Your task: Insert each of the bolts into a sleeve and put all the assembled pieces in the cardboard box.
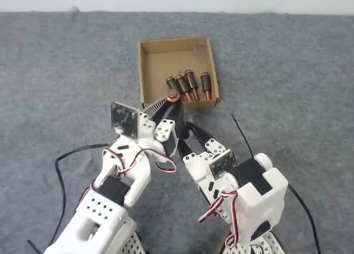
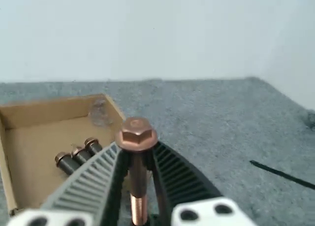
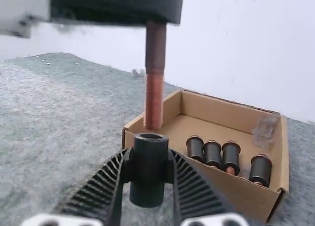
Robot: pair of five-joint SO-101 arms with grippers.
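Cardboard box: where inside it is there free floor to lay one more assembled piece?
Free floor lies along the far wall of the cardboard box and along its left-arm-side wall. Crowded: four assembled pieces lie in a row by the near wall, and the left gripper holds a bolt close to that rim.

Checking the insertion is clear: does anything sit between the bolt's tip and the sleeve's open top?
Nothing visible does. The bolt in the left gripper hangs tip-down just above the sleeve, held upright by the right gripper.
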